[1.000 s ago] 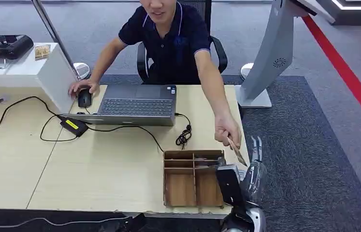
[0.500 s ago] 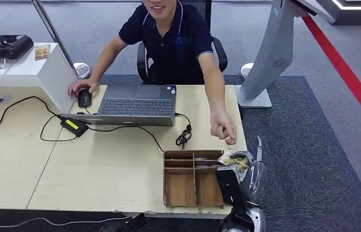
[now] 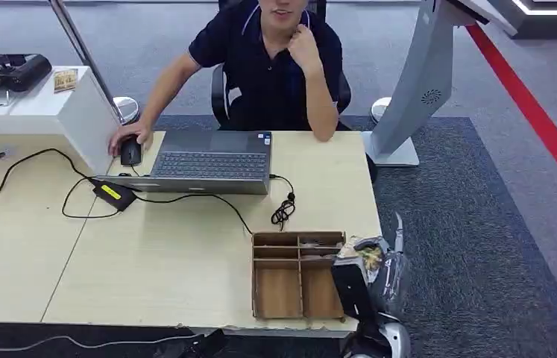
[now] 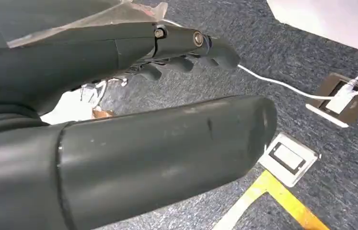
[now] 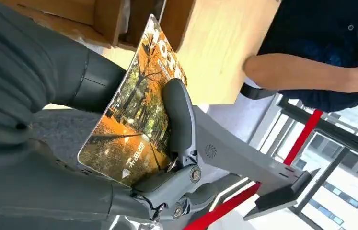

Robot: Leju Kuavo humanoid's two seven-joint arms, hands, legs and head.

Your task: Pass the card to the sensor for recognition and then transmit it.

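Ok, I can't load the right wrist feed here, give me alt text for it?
The right hand holds an orange card printed with an autumn tree scene, a dark finger pressing across its face. Behind it are the wooden table's edge and a seated person's forearm.

The right hand (image 5: 119, 158) is raised just off the counter's (image 3: 186, 261) near right corner, beside its edge. Its thumb lies behind the card (image 5: 131, 117) and a dark finger curls over the card's printed face, pinning it. The left hand (image 4: 133, 96) hangs low over the carpeted floor, its fingers (image 4: 186, 55) stretched forward, slightly curled, holding nothing.
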